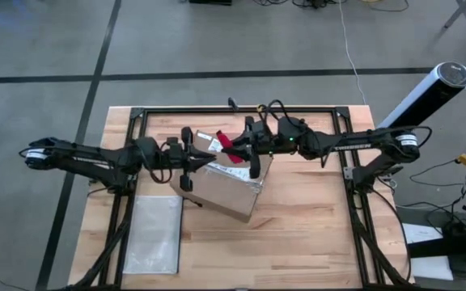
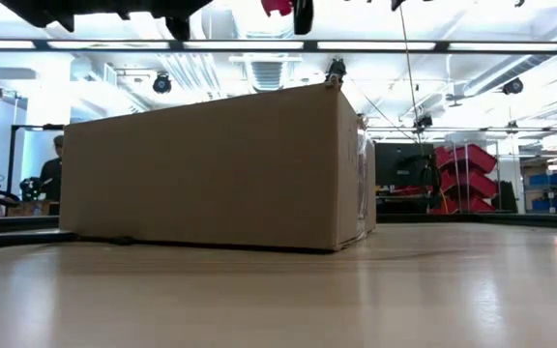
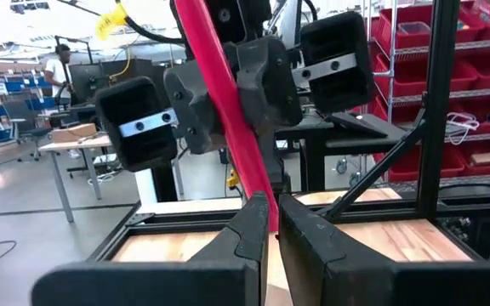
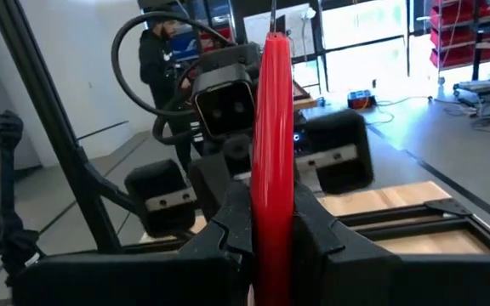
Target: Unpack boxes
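The brown cardboard box (image 1: 233, 192) (image 2: 211, 169) stands closed on its underside on the wooden table, turned askew, with a white label (image 1: 207, 141) at its far left corner. Above its far side my two grippers face each other. My right gripper (image 1: 238, 149) (image 4: 270, 217) is shut on a red utility knife (image 1: 226, 144) (image 4: 272, 136). My left gripper (image 1: 204, 159) (image 3: 272, 217) is shut. In the left wrist view the knife (image 3: 224, 102) slants down to its fingertips. My right gripper pinches the knife's red handle (image 4: 272, 200) between its two fingers (image 4: 232, 225). The knife stands crosswise to the fingers and rises above them, lifted clear above the box. Whether my left gripper touches the knife's lower end (image 3: 262, 204), I cannot tell.
A flat translucent pouch (image 1: 154, 233) lies on the table near the left front. A black rail frame (image 1: 241, 109) runs around the work area. A white cylinder (image 1: 427, 90) stands off the table at the far right. People (image 3: 58, 64) (image 4: 156, 51) are in the room behind.
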